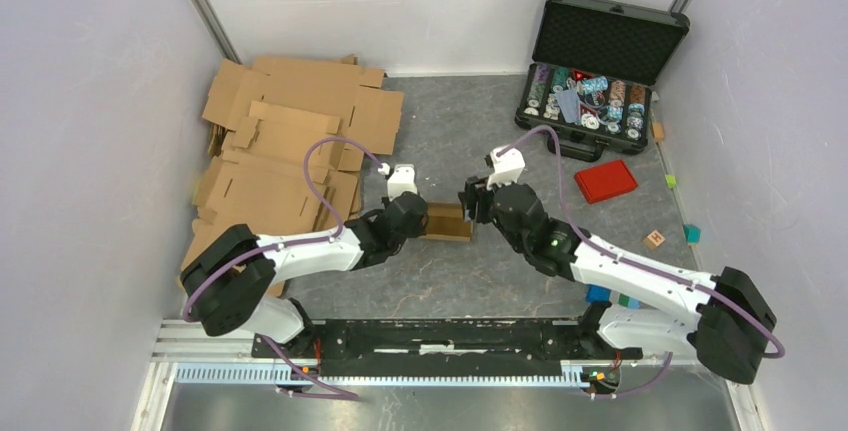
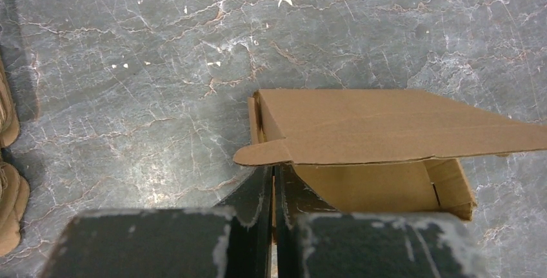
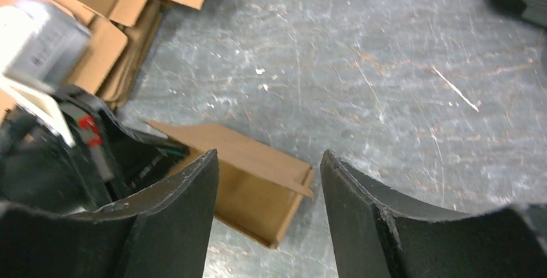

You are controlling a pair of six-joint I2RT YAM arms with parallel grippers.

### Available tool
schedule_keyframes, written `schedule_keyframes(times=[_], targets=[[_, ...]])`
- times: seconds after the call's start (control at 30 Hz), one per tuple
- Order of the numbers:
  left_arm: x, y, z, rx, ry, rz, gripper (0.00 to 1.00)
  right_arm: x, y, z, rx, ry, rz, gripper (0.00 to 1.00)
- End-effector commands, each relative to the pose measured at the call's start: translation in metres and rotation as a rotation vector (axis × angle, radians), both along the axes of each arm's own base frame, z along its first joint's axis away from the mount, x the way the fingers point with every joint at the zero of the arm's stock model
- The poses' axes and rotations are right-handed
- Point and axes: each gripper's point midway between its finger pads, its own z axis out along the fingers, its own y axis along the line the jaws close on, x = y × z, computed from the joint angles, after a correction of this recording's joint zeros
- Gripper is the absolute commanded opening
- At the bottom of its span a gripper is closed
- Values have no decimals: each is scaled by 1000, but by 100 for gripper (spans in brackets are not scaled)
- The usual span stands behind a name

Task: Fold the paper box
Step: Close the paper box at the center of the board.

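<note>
Top external: paper box (image 1: 447, 222) sits mid counter (image 1: 450, 121), between the two arm tips.
Left pincer (image 2: 274, 184): closed, pinching the box's near wall, with brown card showing between the fingers.
Right pincer (image 3: 268, 160): jaws apart, nothing held, hovering just above the box's other end.
Box state: one side open, top flap lifted and tilted, rounded tab at its corner.
Surroundings: cardboard sheets (image 1: 285, 141) piled far left, open black case (image 1: 600, 61) far right, red lid (image 1: 606, 180) near it.

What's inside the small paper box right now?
Only bare cardboard shows inside the paper box; no contents are visible. Its top flap hides the rest of the interior.
</note>
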Motion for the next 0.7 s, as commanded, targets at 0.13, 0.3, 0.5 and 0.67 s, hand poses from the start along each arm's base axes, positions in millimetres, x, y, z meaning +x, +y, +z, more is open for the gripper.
schedule_keyframes(times=[0.13, 0.3, 0.5, 0.67], targets=[[-9, 1, -5, 8, 20, -9, 2, 16, 49, 2, -62, 75, 159, 61], [-12, 2, -7, 16, 27, -11, 2, 8, 55, -32, -66, 166, 212, 53], [-18, 3, -8, 15, 37, -30, 2, -4, 54, -62, -56, 247, 242, 48], [-25, 6, -12, 59, 84, -53, 2, -11, 54, -77, -59, 284, 253, 46]])
